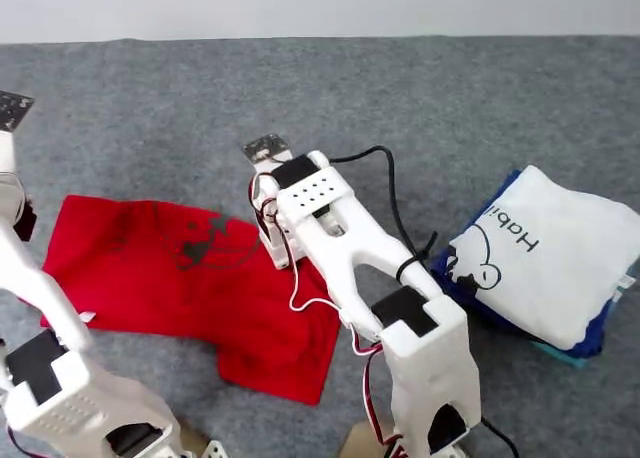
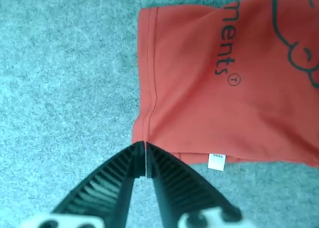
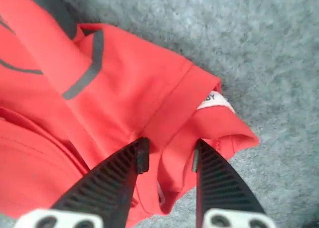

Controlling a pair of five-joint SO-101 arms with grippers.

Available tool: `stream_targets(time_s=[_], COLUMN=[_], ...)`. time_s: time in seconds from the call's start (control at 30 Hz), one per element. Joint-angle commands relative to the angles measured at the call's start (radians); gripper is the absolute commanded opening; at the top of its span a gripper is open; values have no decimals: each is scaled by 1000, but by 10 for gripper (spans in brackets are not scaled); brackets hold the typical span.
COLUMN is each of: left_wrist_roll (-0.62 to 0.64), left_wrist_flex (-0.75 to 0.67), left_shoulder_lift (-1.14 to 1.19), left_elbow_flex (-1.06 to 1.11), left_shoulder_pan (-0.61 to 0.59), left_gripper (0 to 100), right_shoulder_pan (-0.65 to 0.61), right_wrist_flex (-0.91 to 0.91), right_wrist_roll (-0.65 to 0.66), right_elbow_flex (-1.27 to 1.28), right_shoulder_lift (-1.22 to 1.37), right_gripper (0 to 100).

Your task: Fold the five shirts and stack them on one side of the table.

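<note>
Okay, your right arm leans over the middle of the counter (image 1: 400, 98). The right pincer (image 3: 168, 156) is narrowly parted astride a raised fold of the red shirt (image 1: 190, 288). Your left arm stands at the left edge, the left pincer (image 2: 145, 151) closed at the shirt's hem corner; can't tell if it pinches cloth. The shirt is spread near-left, with dark print and a white tag (image 2: 216, 162). The folded stack (image 1: 550, 253), white on top, sits at the right edge.

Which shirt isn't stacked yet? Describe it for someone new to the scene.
On the grey table, beside the folded stack topped by a white shirt, one red shirt lies spread out. It is the only red one, loose, with a dark print, outside the pile.
</note>
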Motion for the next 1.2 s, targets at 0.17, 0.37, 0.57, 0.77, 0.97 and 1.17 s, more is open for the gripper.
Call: stream_targets(time_s=[0.17, 0.37, 0.57, 0.77, 0.97, 1.17], left_wrist_roll=[6, 6, 6, 6, 5, 5], left_wrist_flex=[-20, -20, -20, -20, -20, 17], left_shoulder_lift=[-54, -52, -52, -55, -52, -58], left_elbow_flex=[-2, -2, -2, -2, -4, -7], left_shoulder_pan=[3, 6, 6, 8, 8, 18], left_gripper=[4, 4, 4, 4, 5, 55], right_shoulder_pan=[28, 117, 185, 216, 191, 165], right_wrist_flex=[8, 1, -33, -73, -24, 102], right_wrist_roll=[98, 169, 265, 316, 354, 315], right_elbow_flex=[-63, -86, -103, -104, -117, -221], right_shoulder_lift=[-5, -5, -4, -2, -8, -73], right_gripper=[17, 11, 11, 10, 95, 197])
